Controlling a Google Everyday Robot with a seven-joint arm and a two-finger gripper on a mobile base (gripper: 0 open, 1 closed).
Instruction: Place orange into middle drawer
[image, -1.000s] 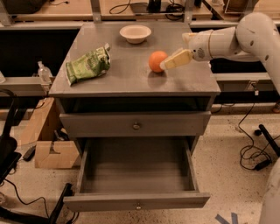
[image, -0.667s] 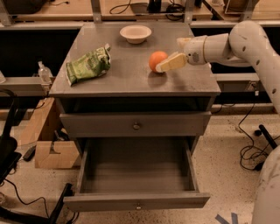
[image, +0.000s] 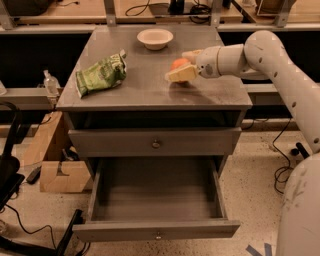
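The orange (image: 178, 63) sits on the grey cabinet top (image: 150, 85), right of centre. My gripper (image: 176, 66) reaches in from the right, level with the orange. It is open, with one cream finger (image: 182, 74) in front of the orange and the other behind it, so part of the fruit is hidden. The middle drawer (image: 155, 192) is pulled out low at the front, its long grey tray empty, with a small knob (image: 158, 234) on its front panel.
A green snack bag (image: 101, 74) lies on the left of the top and a white bowl (image: 155, 38) at the back. A shut drawer front with a knob (image: 156, 144) is above the open one. Cardboard boxes (image: 60, 172) and cables lie on the floor at the left.
My gripper has moved left along the top towards the orange; its fingers now stand on either side of the fruit. The orange has not moved.
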